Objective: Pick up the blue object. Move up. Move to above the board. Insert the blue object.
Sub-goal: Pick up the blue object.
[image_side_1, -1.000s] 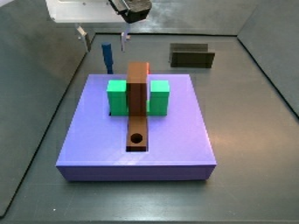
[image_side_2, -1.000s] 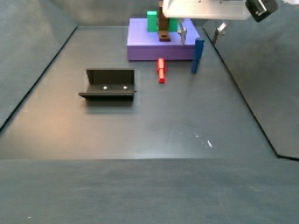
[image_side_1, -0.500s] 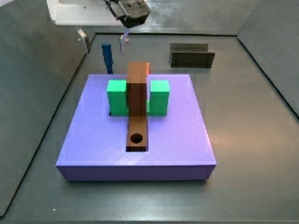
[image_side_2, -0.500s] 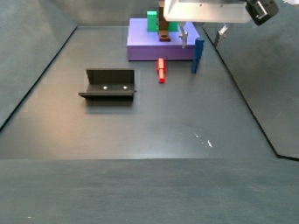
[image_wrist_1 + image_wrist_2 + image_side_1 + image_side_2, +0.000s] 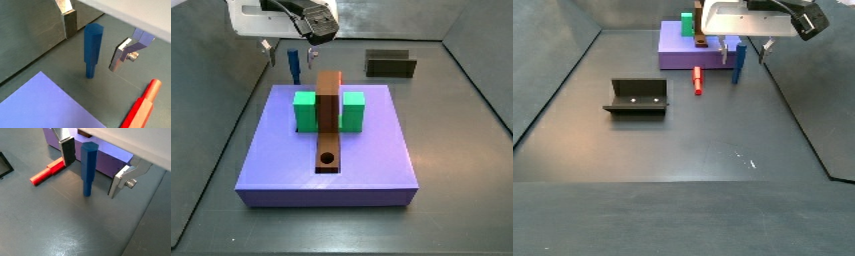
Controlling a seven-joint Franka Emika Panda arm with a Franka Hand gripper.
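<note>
1. The tool [image 5: 99, 41] hangs from the arm at the far end of the bench [image 5: 673, 140], with its white wrist housing [image 5: 267, 15] above it in both side views.
2. Its 2 silver fingers point straight down, 1 on each side of the blue object [image 5: 92, 50]; in both wrist views a clear gap shows between each finger and the blue object, so the tool is spread and grips nothing.
3. 1 finger [image 5: 67, 151] carries a dark pad facing the rod; the opposite finger [image 5: 120, 180] shows a small screw on its outer face.
4. The blue object stands upright on the grey bench, just beside the far edge of the lavender slab [image 5: 331, 150] and not on it; in a side view it appears as a short blue post [image 5: 293, 66] under the tool.
5. The fingertips reach down past the top of the rod to roughly its upper half, well above the bench.
6. The board [image 5: 329, 120] lies lengthwise on the slab, crossing the green block [image 5: 305, 110], with its round hole at the near end.
7. A red peg [image 5: 47, 172] lies flat on the bench near the slab's edge, close to the blue object but apart from it.
8. A dark fixture [image 5: 636, 96] stands toward the left side of the bench in a side view, well apart from the slab.
</note>
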